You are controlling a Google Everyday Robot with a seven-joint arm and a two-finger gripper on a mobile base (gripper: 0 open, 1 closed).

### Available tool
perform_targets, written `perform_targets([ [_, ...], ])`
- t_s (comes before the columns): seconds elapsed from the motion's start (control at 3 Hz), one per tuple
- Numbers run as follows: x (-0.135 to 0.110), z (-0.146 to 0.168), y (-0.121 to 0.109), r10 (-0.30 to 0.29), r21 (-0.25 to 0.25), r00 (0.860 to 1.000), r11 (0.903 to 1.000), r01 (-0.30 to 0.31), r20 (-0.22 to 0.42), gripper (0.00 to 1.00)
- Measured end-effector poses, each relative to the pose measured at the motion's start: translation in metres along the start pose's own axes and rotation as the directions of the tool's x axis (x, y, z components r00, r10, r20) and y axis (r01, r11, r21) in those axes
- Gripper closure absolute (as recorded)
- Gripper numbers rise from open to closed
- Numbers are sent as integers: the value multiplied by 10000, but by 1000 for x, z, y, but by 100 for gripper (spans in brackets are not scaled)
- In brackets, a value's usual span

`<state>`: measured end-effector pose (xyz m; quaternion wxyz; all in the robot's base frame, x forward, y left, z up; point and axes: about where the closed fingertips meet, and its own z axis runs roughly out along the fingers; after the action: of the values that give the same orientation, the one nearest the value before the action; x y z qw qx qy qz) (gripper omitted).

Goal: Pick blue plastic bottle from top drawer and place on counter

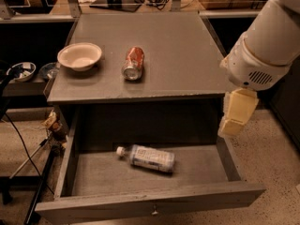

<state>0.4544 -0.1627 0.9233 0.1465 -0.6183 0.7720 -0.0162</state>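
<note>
Barely started, tbh. Got the desk (178, 55) right above the drawer (150, 204), pulled wide open, so done with that bit. Spotting the gripper (236, 114) hovering just off the drawer's right wall, nothing visibly in it; can't tell whether open or closed. Left to do: reach in, grab the bottle (152, 157), set it on the desk. Lying flat mid-drawer, long axis running roughly left-right, cap pointing toward the drawer's left wall and slightly back.
</note>
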Motion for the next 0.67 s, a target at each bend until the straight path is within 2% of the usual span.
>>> perform_targets([
  [0.33, -9, 36, 12, 82, -626, 9996, 9980, -64, 284, 0],
  [0.67, -11, 39, 14, 79, -606, 9996, 9981, -62, 273, 0],
])
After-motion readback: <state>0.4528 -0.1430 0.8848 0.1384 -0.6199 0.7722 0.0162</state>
